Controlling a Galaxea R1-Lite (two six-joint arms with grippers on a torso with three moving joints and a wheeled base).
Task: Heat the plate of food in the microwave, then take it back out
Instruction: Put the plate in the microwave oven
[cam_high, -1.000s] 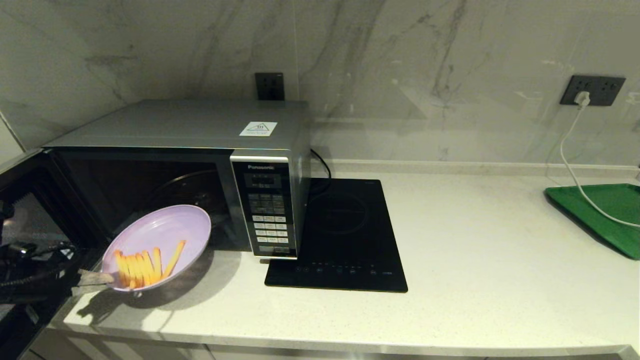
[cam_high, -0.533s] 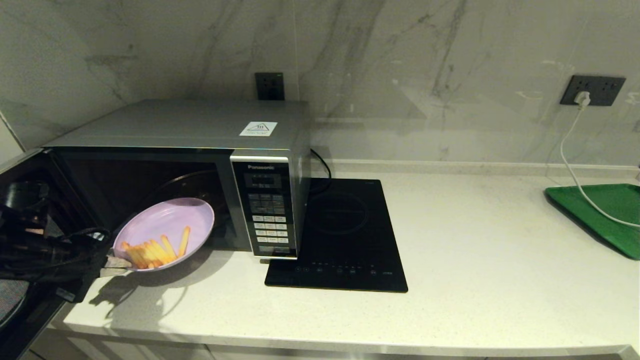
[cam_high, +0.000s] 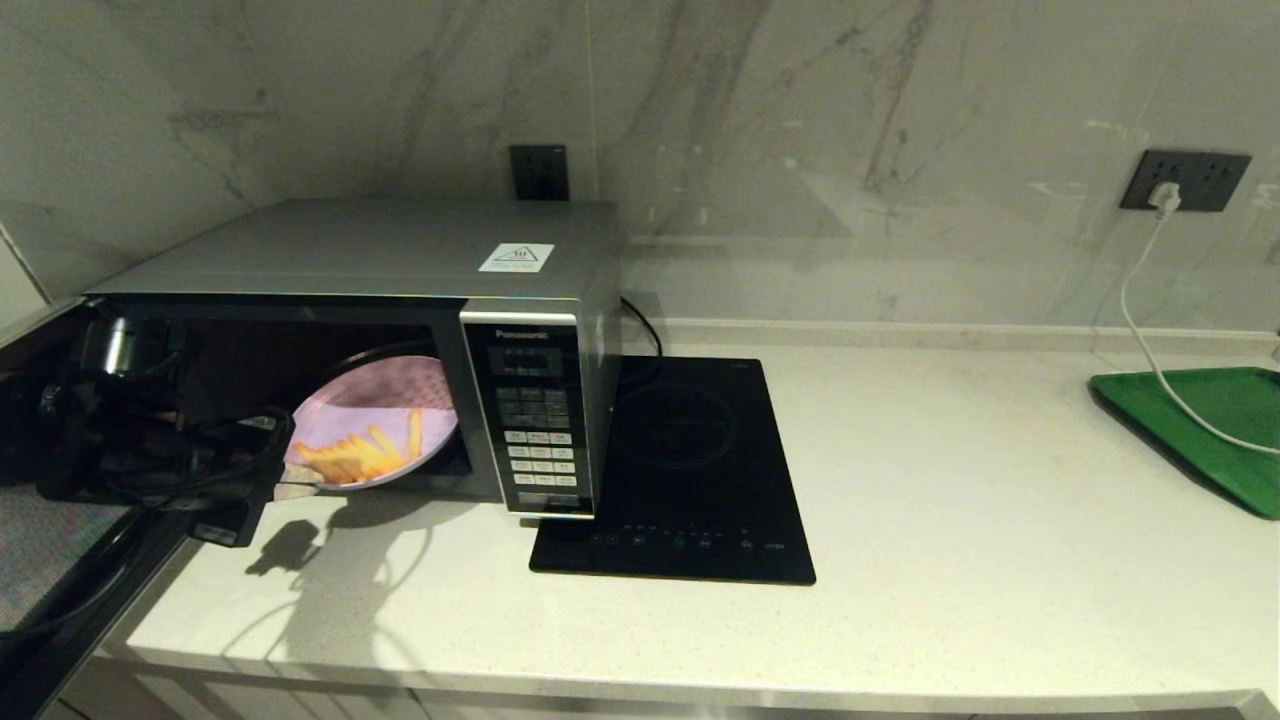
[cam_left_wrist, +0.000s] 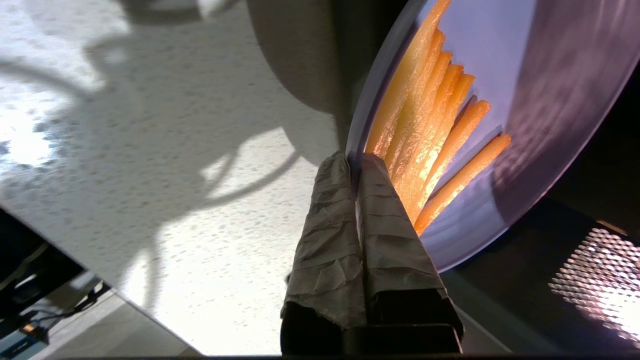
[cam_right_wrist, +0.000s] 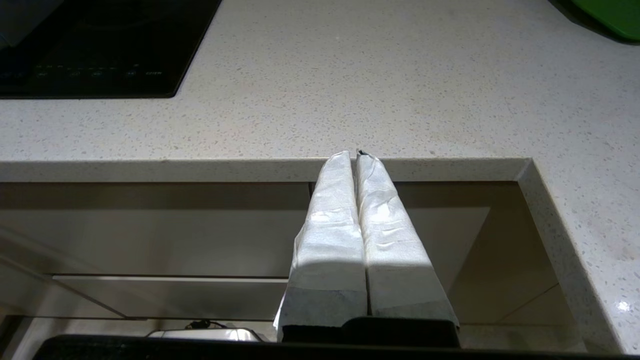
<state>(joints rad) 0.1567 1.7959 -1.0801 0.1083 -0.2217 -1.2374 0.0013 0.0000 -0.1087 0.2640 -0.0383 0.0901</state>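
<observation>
The left gripper (cam_left_wrist: 354, 162) is clamped on the near rim of the plate (cam_high: 375, 425), which carries fries (cam_high: 362, 455) and sits tilted, partly inside the open microwave (cam_high: 400, 290) cavity. The right gripper (cam_right_wrist: 356, 156), fingers pressed together and empty, is parked above counter (cam_right_wrist: 380, 90) height.

A grey-veined marble wall (cam_high: 800, 150) backs the pale speckled surface (cam_high: 950, 520). Two dark sockets (cam_high: 1184, 180) sit in the wall. Light falls brightest near the surface's front edge.
</observation>
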